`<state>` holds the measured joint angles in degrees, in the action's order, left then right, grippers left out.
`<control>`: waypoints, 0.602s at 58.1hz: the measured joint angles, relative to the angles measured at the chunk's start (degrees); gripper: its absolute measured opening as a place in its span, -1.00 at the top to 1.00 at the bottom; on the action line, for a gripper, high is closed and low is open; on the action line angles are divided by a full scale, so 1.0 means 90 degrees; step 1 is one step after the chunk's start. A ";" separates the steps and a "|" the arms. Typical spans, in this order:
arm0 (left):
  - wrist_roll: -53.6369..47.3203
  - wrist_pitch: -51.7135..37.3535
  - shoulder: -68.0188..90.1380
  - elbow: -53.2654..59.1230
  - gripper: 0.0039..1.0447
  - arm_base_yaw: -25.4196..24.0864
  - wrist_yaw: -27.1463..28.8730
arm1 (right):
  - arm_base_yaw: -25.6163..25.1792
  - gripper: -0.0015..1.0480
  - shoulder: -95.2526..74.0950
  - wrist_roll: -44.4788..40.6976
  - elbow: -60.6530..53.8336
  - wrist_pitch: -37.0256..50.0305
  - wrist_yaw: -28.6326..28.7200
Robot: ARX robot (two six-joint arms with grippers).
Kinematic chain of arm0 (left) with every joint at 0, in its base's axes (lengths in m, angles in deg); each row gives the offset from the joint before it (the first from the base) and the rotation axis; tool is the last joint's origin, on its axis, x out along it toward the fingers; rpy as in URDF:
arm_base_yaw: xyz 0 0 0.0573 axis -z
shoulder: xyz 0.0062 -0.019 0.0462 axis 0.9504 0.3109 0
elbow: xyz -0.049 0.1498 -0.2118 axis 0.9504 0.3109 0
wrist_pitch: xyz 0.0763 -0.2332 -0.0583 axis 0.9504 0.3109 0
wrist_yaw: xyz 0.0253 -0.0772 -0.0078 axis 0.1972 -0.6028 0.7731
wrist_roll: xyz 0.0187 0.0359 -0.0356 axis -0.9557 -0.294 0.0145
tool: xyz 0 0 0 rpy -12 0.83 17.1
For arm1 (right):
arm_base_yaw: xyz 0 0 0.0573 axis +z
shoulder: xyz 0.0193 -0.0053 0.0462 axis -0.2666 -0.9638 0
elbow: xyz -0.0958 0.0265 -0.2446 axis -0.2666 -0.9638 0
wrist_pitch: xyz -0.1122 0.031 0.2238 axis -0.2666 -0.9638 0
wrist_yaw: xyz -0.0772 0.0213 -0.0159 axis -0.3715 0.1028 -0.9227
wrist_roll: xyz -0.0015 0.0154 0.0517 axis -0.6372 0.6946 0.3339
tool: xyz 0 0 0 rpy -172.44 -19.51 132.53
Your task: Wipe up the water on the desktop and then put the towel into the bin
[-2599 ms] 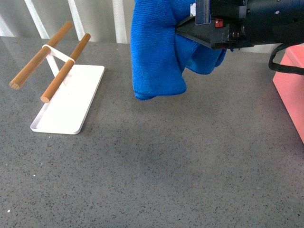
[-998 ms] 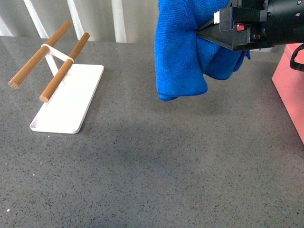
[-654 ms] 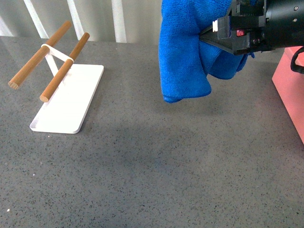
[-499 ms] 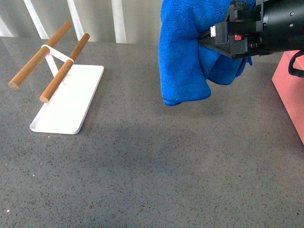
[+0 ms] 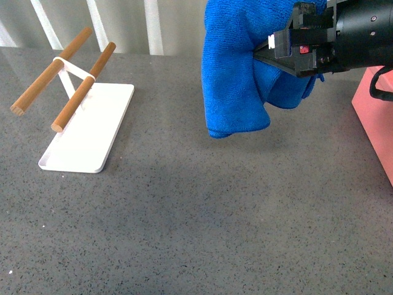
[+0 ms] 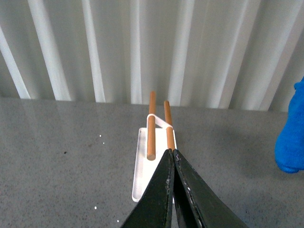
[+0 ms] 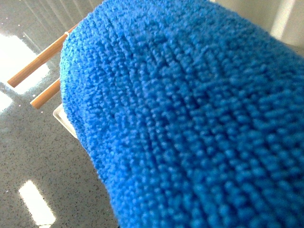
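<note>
The bright blue towel (image 5: pixel 236 74) hangs bunched above the speckled grey desktop (image 5: pixel 202 215), clear of it, with my right gripper (image 5: pixel 265 54) shut on it from the right. The same towel (image 7: pixel 190 118) fills nearly the whole right wrist view and hides the jaws there. A corner of the salmon-pink bin (image 5: pixel 376 117) shows at the right edge, to the right of the towel. My left gripper (image 6: pixel 172 156) is shut with nothing in it, its black fingers pressed together above the desktop (image 6: pixel 61 166). The towel's edge (image 6: pixel 292 137) shows far off to its side.
A flat white tray (image 5: pixel 89 132) with two wooden rods (image 5: pixel 83 86) on a white stand sits at the left of the desktop; it also lies just beyond the left gripper as the tray (image 6: pixel 142 166). A white ribbed wall (image 6: pixel 142 47) runs behind the desktop.
The right gripper carried the towel to the right, toward the bin side, then over the last half second it shifted only slightly. The tray and rods stayed put.
</note>
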<state>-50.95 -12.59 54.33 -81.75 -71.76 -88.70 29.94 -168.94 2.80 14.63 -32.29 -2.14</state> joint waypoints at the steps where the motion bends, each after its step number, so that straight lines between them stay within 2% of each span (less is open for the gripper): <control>1: 0.0000 0.0000 -0.0051 0.0000 0.93 0.0000 0.0000 | -0.0007 0.92 -0.0010 0.0000 0.0000 0.0007 -0.0002; 15: 0.0002 0.0032 -0.0085 0.0000 0.93 0.0000 0.0000 | -0.0061 0.92 -0.0036 -0.0012 0.0010 -0.0100 -0.0034; 28: 0.0002 0.0036 -0.0085 0.0000 0.30 0.0000 0.0002 | -0.0194 0.92 -0.0362 -0.0357 0.0386 -0.1071 -0.0481; 35: 0.0002 0.0036 -0.0085 0.0000 -0.21 0.0000 0.0002 | -0.0352 0.92 -0.1059 -0.1144 0.0770 -0.2509 -0.1367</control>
<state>-50.93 -12.26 53.57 -81.75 -71.76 -88.68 26.77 -178.47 -7.50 21.55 -54.87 -14.45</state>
